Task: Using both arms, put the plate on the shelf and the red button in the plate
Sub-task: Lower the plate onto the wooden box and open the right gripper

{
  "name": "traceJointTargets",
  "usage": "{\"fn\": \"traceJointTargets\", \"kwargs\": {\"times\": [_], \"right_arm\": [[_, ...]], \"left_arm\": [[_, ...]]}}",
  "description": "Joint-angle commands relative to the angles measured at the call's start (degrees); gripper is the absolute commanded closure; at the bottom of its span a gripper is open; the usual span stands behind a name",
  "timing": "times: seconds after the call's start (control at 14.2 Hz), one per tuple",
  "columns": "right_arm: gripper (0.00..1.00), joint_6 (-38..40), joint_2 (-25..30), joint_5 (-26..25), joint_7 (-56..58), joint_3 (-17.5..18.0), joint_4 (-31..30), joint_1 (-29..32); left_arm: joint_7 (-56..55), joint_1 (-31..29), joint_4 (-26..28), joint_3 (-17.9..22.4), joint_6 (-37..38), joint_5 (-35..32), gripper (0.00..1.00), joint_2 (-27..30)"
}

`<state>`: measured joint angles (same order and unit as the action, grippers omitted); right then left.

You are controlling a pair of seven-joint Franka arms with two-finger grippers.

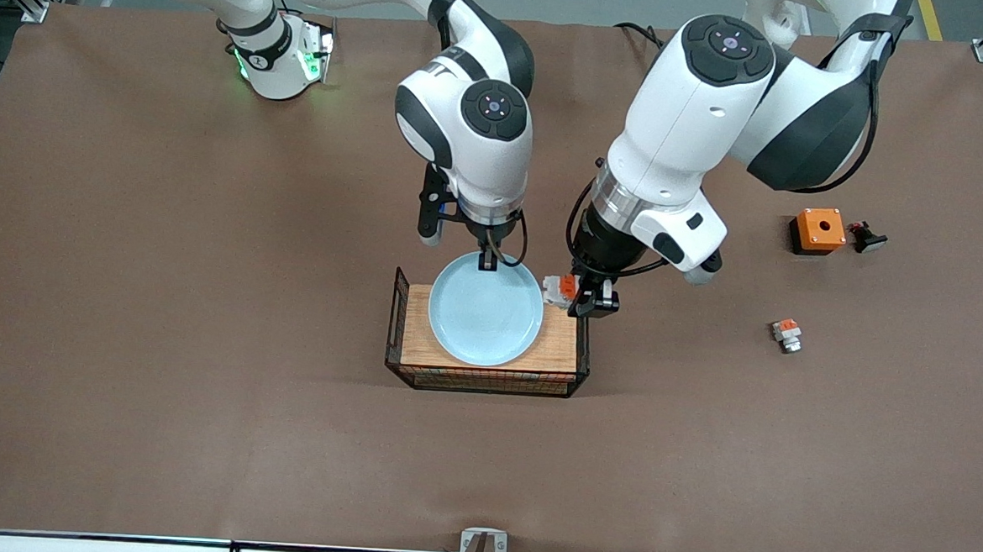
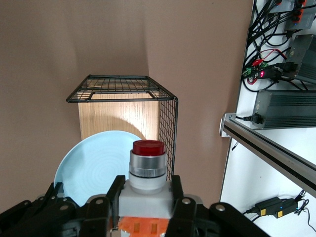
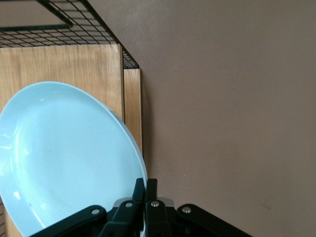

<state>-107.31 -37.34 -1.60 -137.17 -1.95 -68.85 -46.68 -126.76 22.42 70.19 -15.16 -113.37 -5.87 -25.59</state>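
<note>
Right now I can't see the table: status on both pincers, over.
Right pincer shut on plate rim, plate over wire basket. Left pincer shut on red button, over basket's left-arm end. Nothing in the way.

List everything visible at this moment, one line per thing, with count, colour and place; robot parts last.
plate: one, pale blue, over the tray, its rim gripped by the right tool.
red button: one, white-grey body with orange block and dark red cap, held by the left tool at the tray's edge.
wire tray: one, black mesh with wooden floor, mid-table.
orange box: one, toward the left arm's end.
dark piece: one, beside the orange box.
white-orange piece: one, nearer the front camera than the box.
table: brown surface.
right tool: shut on the plate's rim.
left tool: shut on the red button.
</note>
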Motion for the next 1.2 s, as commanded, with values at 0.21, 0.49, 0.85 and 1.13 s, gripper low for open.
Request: {"fn": "traceJointTargets", "kwargs": {"times": [0.21,0.49,0.85,1.13], "right_arm": [[0.96,0.0,-1.4,-1.5,-2.1,-0.7,2.1,-0.7],[0.54,-0.2,-1.8,-1.6,-2.1,-0.7,2.2,-0.7],[0.01,-0.7,-2.4,-1.8,-2.2,-0.8,2.2,-0.8],[0.0,-0.4,-2.3,-1.7,-1.5,-0.7,4.0,0.0]], "left_arm": [[0.5,-0.7,0.0,0.0,0.3,-1.1,0.79,0.7],[0.5,-1.6,-0.1,-0.1,0.3,-1.1,0.79,0.7],[0.6,-2.0,0.0,-0.2,0.4,-1.2,0.78,0.8],[0.5,-4.5,-0.1,-2.8,0.7,-1.2,0.78,-1.2]]}}
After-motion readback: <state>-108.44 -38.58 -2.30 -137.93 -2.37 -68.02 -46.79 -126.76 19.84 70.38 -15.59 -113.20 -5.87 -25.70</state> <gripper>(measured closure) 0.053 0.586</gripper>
